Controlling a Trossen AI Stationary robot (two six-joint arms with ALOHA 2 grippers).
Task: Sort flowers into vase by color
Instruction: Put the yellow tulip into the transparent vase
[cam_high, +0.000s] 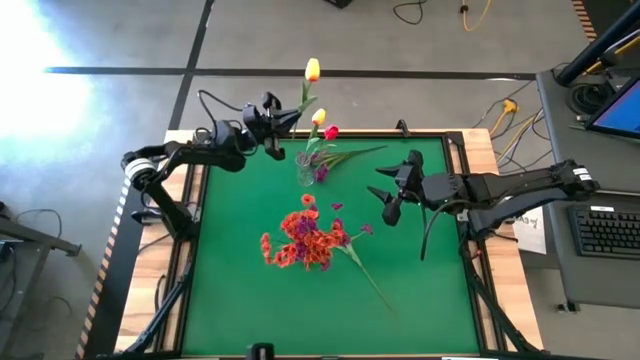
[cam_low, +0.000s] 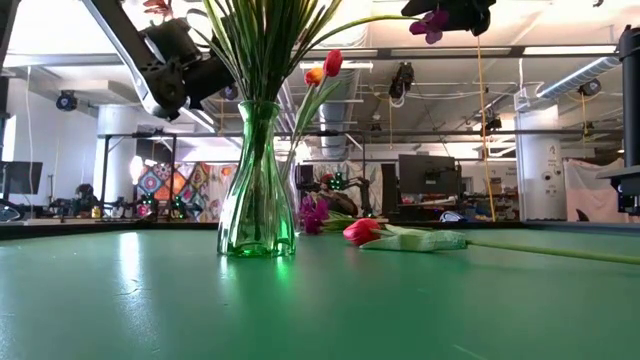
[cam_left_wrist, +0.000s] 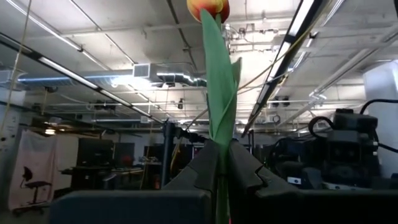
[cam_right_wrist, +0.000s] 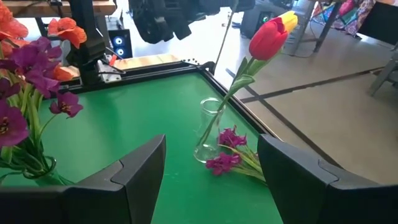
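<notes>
**Left arm has a yellow tulip up, vase not yet fed**

Near edge of the table (cam_high: 230, 300): bare green mat. Mid-table stands a green glass vase of flowers (cam_high: 310, 238), orange-red sprays mixed w/ purple ones, a long stem trailing toward the near right.

Right gripper (cam_high: 385, 198) hovers right of that vase, jaws spread wide, nothing between them in the right wrist view. Waiting, by the look of it.

Farther back stands a second vase (cam_high: 306, 170), clear glass, upright, near the far edge. A pink-red tulip (cam_right_wrist: 268, 38) stands in it; a purple spray (cam_right_wrist: 227, 149) lies on the mat at its foot. Another red tulip (cam_low: 364, 231) lies flat beside it in the low view.

Farthest: left gripper (cam_high: 272, 143), just left of the vase and raised, fingers closed on the stem of a yellow tulip (cam_high: 312, 69); bloom points out past the table's far edge.

Step in hand, as I read it: carrying the yellow tulip to the vase. Next move needs the stem end brought over the narrow mouth, roughly upright, then lowered w/o knocking the glass; stems are long vs. the vase, so tipping is the risk.
</notes>
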